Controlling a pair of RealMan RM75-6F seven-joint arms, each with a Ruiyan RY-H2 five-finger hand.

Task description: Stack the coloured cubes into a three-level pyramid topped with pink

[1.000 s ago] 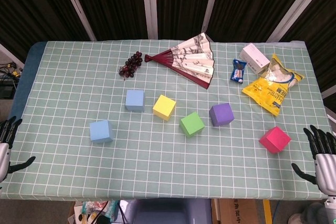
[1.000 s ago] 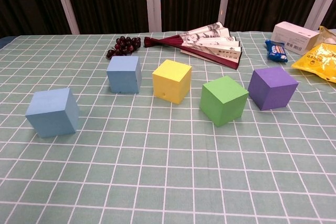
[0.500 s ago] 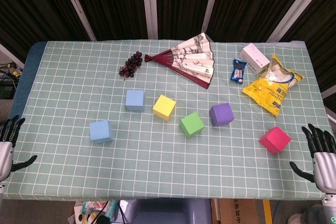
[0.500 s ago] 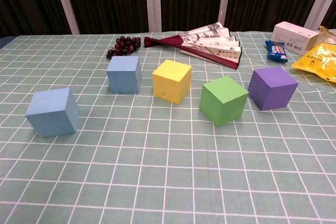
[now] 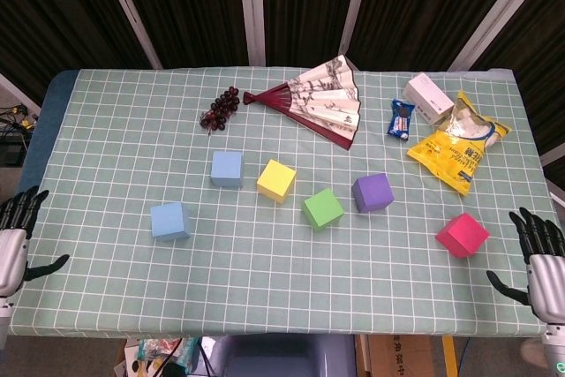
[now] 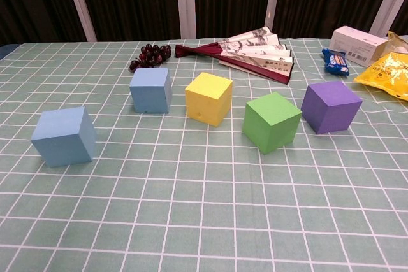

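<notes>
Six cubes lie apart on the green checked cloth. Two light blue cubes [image 5: 169, 220] [image 5: 227, 168] sit at the left, then a yellow cube [image 5: 276, 180], a green cube [image 5: 323, 208] and a purple cube [image 5: 372, 192]. The pink cube [image 5: 462, 235] lies at the right, seen only in the head view. The chest view shows the near blue cube [image 6: 64, 136], yellow cube [image 6: 208, 97], green cube [image 6: 271, 121] and purple cube [image 6: 331, 106]. My left hand [image 5: 14, 240] hovers at the table's left edge, fingers spread, empty. My right hand [image 5: 543, 258] is at the right edge beside the pink cube, fingers spread, empty.
A folding fan [image 5: 320, 99] and a bunch of dark grapes [image 5: 220, 109] lie at the back. At the back right are a white box [image 5: 428, 96], a small blue packet [image 5: 402, 118] and a yellow snack bag [image 5: 458, 143].
My left hand has drifted slightly inward at the left edge. The right hand has barely shifted. No cube has moved.
</notes>
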